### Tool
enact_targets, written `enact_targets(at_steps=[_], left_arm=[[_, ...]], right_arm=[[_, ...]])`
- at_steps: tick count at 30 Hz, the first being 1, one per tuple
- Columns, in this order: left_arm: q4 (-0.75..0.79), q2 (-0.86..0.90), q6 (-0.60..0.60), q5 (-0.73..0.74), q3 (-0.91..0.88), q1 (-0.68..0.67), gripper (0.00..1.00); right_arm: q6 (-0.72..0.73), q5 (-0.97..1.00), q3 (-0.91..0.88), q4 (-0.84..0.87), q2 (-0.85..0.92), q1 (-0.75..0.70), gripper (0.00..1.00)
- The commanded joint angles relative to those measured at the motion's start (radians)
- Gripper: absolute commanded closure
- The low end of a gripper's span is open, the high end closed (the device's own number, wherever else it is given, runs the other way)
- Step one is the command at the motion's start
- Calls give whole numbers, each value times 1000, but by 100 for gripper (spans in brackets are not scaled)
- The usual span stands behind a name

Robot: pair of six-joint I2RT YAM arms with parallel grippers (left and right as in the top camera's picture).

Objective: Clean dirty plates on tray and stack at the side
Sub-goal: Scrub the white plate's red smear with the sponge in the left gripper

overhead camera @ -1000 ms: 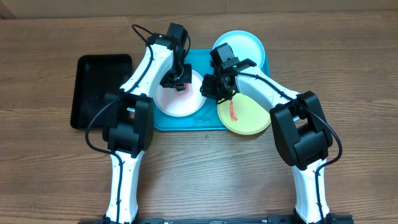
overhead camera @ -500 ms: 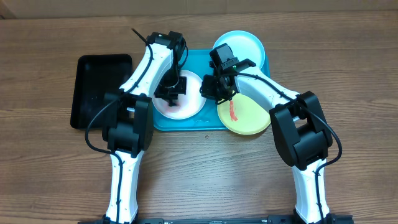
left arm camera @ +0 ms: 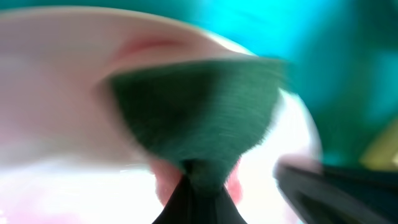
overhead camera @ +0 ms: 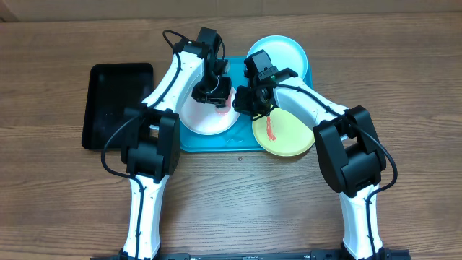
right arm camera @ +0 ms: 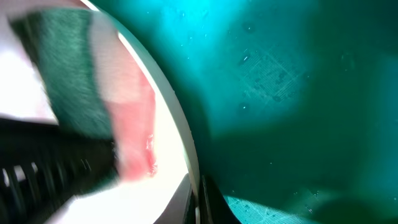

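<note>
The white plate [overhead camera: 204, 119] lies on the turquoise tray [overhead camera: 238, 68], with a red smear near its right edge [right arm camera: 134, 134]. My left gripper [overhead camera: 214, 96] is shut on a green sponge [left arm camera: 193, 121] and presses it onto the white plate beside the smear. The sponge also shows in the right wrist view [right arm camera: 68, 74]. My right gripper [overhead camera: 242, 103] is shut on the white plate's right rim [right arm camera: 180, 130]. The light-blue-rimmed plate [overhead camera: 281, 54] sits at the tray's far right corner. The yellow-green-rimmed plate [overhead camera: 287, 137] with a red streak lies over the tray's front right edge.
A smaller black tray [overhead camera: 115, 101] lies on the wooden table left of the turquoise tray. Both arms cross over the turquoise tray, and their wrists are close together above the white plate's right edge.
My left gripper swept the sponge to the left and front of the white plate, then back right to the red smear. My right gripper stayed shut on the rim.
</note>
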Motion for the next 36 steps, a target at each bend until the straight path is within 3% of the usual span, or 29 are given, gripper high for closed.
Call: enact_targets(at_steps=[1,4,7,9,17,23,28,32,36], left_arm=[[-16,24,-201,-382,-1,7,96],[-95,24,-276,-480,-1,7,96],[-193,25,-278,-433,-1,4,96],[-250,24,-220,-346,-1,0,96],[-349,25,235,178,-1,-23,96],[-202,25,200,220,-1,-17,96],[-20,25,103,106,-1,-8,96],[29,25,-85,-235,-1,-4,96],[-98,25,-327,-590,-1,-4,96]], right_arm=[[1,-3,7,-10,10,-4,96],[1,-2,7,-8,10,-4,96],[1,-2,7,-3,10,-4,96],[1,-2,7,-3,10,-4,96],[1,-3,7,-4,10,-4,96],[1,-3,7,-5,10,-4,96],[1,-3,7,-8,10,-4,96],[1,-3,7,-8,10,-4,96],[0,-2,7,-8,10,-4,96]])
